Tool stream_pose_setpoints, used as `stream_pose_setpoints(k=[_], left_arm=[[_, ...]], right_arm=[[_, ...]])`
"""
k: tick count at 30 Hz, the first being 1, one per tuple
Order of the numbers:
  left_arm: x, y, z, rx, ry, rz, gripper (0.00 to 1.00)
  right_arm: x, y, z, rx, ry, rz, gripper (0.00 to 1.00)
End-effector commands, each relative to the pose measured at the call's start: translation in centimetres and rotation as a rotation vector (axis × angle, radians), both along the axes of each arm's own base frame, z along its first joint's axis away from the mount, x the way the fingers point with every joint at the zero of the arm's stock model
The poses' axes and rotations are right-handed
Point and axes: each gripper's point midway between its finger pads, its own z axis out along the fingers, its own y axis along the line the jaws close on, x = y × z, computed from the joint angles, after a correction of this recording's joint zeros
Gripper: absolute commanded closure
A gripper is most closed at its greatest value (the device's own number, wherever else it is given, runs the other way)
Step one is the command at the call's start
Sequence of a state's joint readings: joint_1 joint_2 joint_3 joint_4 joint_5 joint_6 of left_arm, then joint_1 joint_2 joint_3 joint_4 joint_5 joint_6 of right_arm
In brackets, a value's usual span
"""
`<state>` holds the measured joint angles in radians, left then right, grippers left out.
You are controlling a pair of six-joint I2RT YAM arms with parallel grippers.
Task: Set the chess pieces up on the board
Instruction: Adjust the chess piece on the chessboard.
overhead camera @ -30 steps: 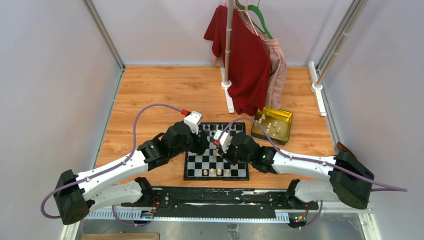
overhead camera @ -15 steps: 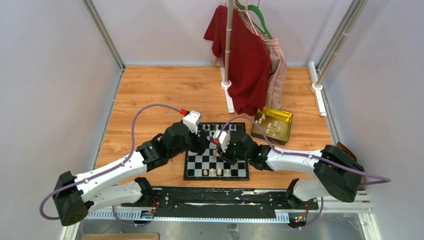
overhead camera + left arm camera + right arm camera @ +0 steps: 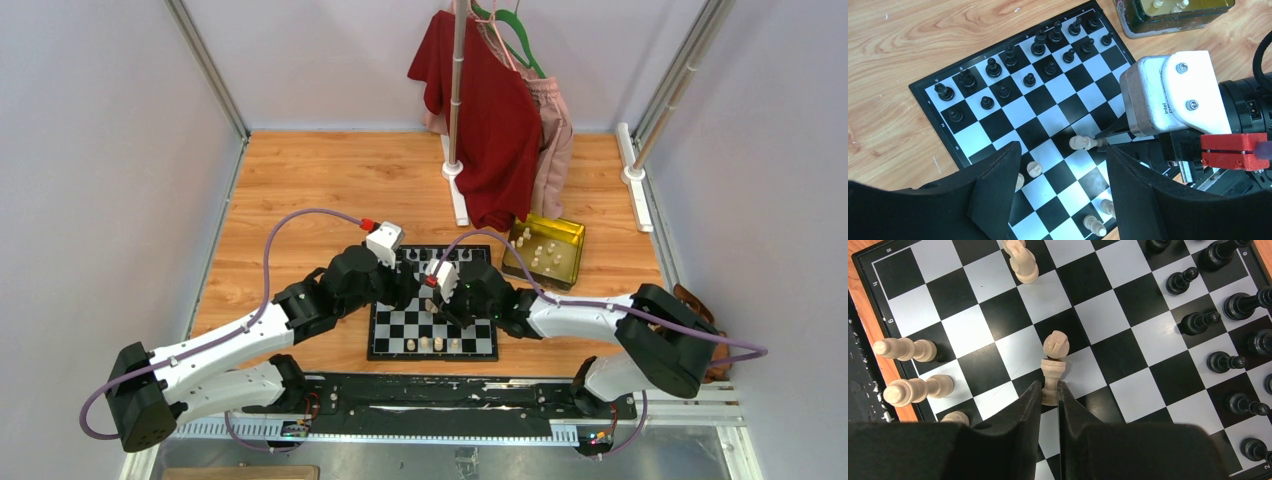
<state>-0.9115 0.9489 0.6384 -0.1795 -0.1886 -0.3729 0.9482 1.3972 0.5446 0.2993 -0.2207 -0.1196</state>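
Observation:
The board (image 3: 400, 326) lies between my two arms. Black chess pieces (image 3: 1038, 47) fill its far rows, also seen as black pieces (image 3: 1198, 320) at the right of the right wrist view. My right gripper (image 3: 1050, 390) is shut on the base of a cream piece (image 3: 1054, 365), which hangs tilted over the middle squares. The same cream piece (image 3: 1083, 143) shows in the left wrist view. My left gripper (image 3: 1063, 150) hovers open over the board with nothing in it. Several cream pieces (image 3: 905, 349) stand in the near row.
A yellow-gold tin (image 3: 545, 250) holding more cream pieces sits right of the board. A clothes rack with a red shirt (image 3: 490, 110) stands behind. Two cream pieces (image 3: 1034, 169) stand by my left finger. The black base rail (image 3: 430, 395) runs along the near edge.
My right arm has swung its elbow leftward and lowered the cream piece toward the board, its jaws tightening a little. The left arm has not moved.

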Motion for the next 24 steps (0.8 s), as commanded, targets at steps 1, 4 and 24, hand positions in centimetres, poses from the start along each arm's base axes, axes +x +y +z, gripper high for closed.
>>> stream_pose_setpoints(k=[1,4,24], left_arm=[[-0.1,-0.7,0.7,-0.039,-0.028,-0.028,0.32],[-0.3,-0.8,0.4,-0.038,-0.024,-0.034,0.32],[-1.0,-0.8,-1.1,-0.032,-0.001,-0.058,0.34]], right_arm=[[0.7,-0.5,-0.8,-0.027,0.011,-0.037,0.81],[1.2,-0.7,-1.3,-0.059,0.012,-0.062,0.86],[1.4,-1.3,-2.2,-0.115,0.024,-0.084,1.0]])
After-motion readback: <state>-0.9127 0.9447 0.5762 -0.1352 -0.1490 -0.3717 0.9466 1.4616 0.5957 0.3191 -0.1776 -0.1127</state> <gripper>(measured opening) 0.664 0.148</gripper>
